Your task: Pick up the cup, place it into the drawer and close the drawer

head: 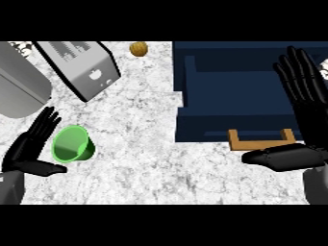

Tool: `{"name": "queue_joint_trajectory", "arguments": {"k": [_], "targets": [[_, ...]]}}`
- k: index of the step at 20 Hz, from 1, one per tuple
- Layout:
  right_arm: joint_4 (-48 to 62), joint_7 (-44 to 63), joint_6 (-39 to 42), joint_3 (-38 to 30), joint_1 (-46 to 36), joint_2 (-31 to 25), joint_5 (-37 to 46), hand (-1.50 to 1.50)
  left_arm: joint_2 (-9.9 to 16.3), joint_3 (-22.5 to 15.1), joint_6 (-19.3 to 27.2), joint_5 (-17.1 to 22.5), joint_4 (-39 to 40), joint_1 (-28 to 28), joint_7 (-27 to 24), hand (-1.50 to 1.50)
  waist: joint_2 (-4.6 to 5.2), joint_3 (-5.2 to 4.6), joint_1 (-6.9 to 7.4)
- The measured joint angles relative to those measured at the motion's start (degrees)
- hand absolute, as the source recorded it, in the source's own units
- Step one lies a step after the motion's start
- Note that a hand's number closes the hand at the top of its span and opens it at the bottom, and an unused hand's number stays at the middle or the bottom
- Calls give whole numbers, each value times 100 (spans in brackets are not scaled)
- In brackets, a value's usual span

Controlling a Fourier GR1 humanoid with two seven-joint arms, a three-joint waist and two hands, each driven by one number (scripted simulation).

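Marble counter (145, 144), toaster (81, 67), walnut (139, 48), green cup (72, 144) beside spread left hand (31, 149), open drawer (245, 96), right hand (308, 115) spread

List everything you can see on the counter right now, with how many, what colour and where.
cup: one, green, standing upright at the left, beside the left hand
drawer: one, dark blue, open, at the right, with a tan handle on its front
toaster: one, silver, tilted, upper left
grey appliance: one, at the far left edge, only part shows
round thing: one, brownish, at the top centre; cannot tell what it is
counter: one, white marbled
left hand: black, open, next to the cup
right hand: black, open, over the drawer's right side
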Motion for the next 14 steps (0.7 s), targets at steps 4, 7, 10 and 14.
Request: {"name": "queue_joint_trajectory", "arguments": {"k": [4, 7, 10, 14], "targets": [[-73, 97, 96, -159, -66, -116, -153, -150, 25, -56, 233, -274, 784, -206, -526, -150, 14, -5, -38], [1, 283, 97, -251, -310, -184, -249, -150, -12, -90, 408, -404, 1160, -283, -847, -150, 24, -10, -48], [55, 254, 83, -246, -319, -164, -213, -150, -44, -98, 522, -468, 1400, -371, -1077, -150, 29, -14, -58], [92, 297, 128, -289, -378, -208, -263, -150, -69, -103, 568, -511, 1636, -406, -1282, -150, 41, -18, -81]]}}
